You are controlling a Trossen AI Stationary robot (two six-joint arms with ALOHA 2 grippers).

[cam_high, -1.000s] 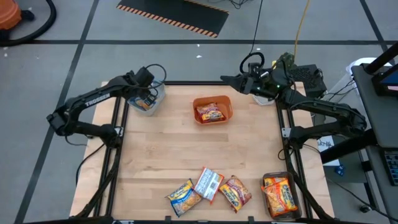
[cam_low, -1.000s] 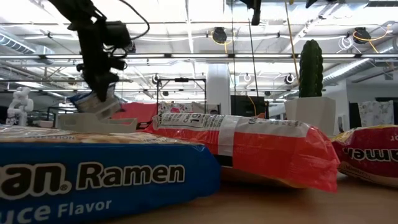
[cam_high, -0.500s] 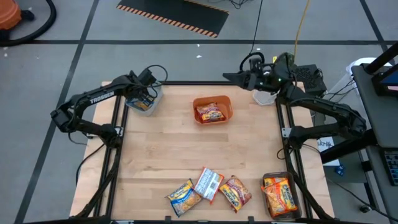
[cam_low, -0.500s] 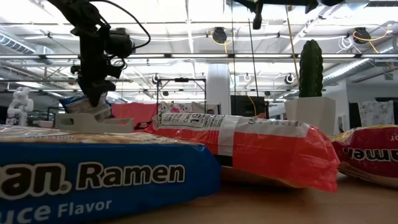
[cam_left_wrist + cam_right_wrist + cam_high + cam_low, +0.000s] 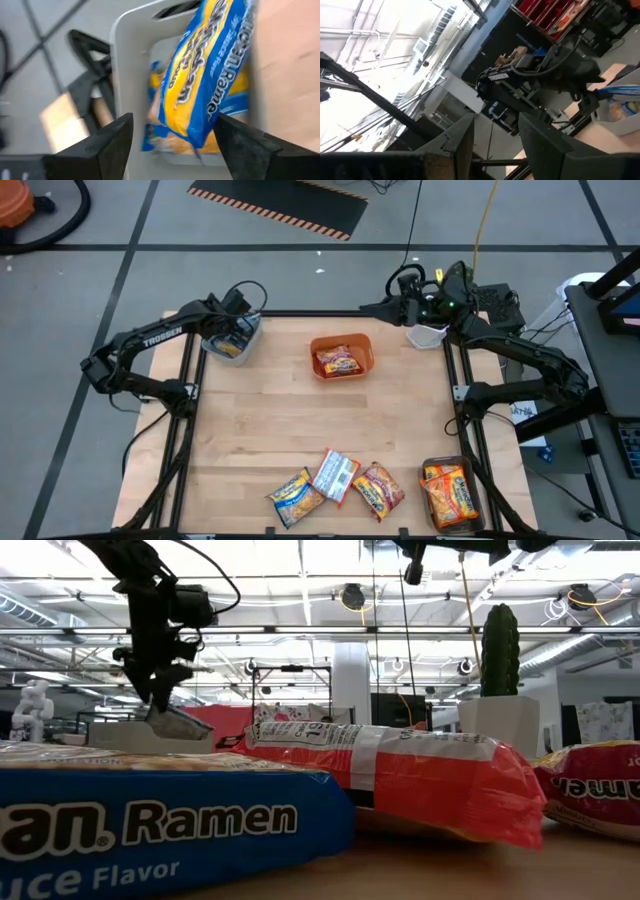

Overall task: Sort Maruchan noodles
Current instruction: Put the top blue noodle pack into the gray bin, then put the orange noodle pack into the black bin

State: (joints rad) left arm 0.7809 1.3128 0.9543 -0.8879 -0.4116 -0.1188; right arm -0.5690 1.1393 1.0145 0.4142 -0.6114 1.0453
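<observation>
Over the pale bin (image 5: 125, 60), left end effector (image 5: 172, 145) spread above a crinkly yellow-blue packet (image 5: 210, 75).

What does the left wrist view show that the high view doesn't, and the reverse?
Only the left wrist view: the yellow-blue packet close up, lying in the grey bin, the left gripper with open jaws above it. Only the high view: the orange bin, three loose packets and the right gripper. Both: grey bin, packet.
</observation>
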